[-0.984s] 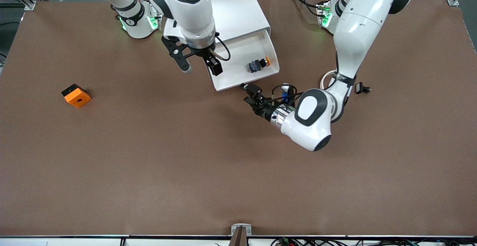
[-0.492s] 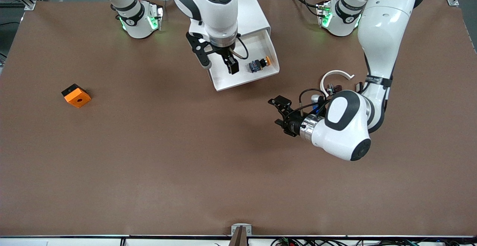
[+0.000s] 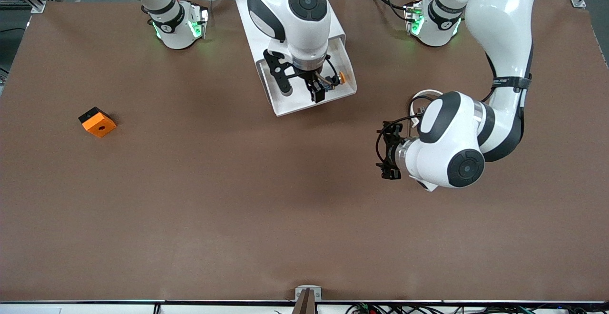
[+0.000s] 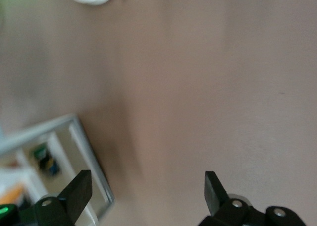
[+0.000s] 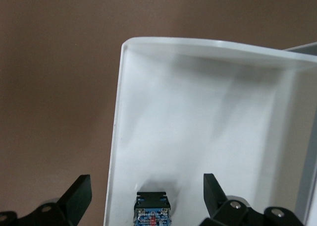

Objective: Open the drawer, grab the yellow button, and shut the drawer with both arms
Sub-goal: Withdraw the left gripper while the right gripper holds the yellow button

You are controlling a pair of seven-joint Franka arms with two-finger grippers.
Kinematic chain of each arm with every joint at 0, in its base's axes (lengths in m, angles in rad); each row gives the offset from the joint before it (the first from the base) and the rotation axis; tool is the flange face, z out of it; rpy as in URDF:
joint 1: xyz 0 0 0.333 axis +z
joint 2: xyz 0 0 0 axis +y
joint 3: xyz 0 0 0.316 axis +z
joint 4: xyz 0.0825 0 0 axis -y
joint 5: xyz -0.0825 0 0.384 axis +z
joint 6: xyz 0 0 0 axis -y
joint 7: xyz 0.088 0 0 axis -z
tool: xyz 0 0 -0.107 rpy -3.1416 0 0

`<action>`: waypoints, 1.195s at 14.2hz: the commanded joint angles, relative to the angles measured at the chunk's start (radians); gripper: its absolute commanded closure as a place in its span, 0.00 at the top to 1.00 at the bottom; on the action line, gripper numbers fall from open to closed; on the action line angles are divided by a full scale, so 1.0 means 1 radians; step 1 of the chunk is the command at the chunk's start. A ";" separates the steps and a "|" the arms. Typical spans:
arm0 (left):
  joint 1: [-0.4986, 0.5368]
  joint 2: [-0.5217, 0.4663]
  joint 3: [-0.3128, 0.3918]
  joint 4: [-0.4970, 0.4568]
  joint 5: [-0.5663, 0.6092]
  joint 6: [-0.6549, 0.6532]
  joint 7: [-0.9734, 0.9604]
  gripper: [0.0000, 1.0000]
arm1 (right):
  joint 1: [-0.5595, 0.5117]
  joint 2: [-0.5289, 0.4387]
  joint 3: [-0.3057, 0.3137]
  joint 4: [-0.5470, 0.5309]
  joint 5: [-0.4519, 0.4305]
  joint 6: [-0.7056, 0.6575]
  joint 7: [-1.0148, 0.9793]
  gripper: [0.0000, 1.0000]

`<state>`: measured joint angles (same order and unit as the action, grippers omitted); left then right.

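Both grippers hung with fingers spread, holding nothing. Bare brown table [image 3: 238,200] filled the frame's lower half. At upper centre the drawer [image 3: 290,107] stood pulled out; the right gripper [image 3: 303,89], which a second earlier hung at its edge, now hung above it, over the button [image 3: 334,79]. The left gripper [image 3: 386,150] had withdrawn from the drawer's front toward centre-right, over open table.

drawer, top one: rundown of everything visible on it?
The drawer is a shallow white tray, plastic-looking, with a rounded rim, pulled out of the white cabinet toward the front camera. The button lies inside on its floor. The right gripper hangs open over the tray; nothing else touches it.
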<state>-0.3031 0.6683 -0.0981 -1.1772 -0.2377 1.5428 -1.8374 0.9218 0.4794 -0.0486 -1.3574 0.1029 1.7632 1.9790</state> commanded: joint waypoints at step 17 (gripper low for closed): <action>0.041 -0.225 0.009 -0.053 0.291 -0.010 0.854 1.00 | 0.060 0.088 -0.004 0.055 0.109 0.047 0.003 0.11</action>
<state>-0.2647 0.4901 -0.0888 -1.1856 0.0257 1.5327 -1.0468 0.9783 0.5530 -0.0467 -1.3333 0.1922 1.8159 1.9792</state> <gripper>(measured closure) 0.000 0.405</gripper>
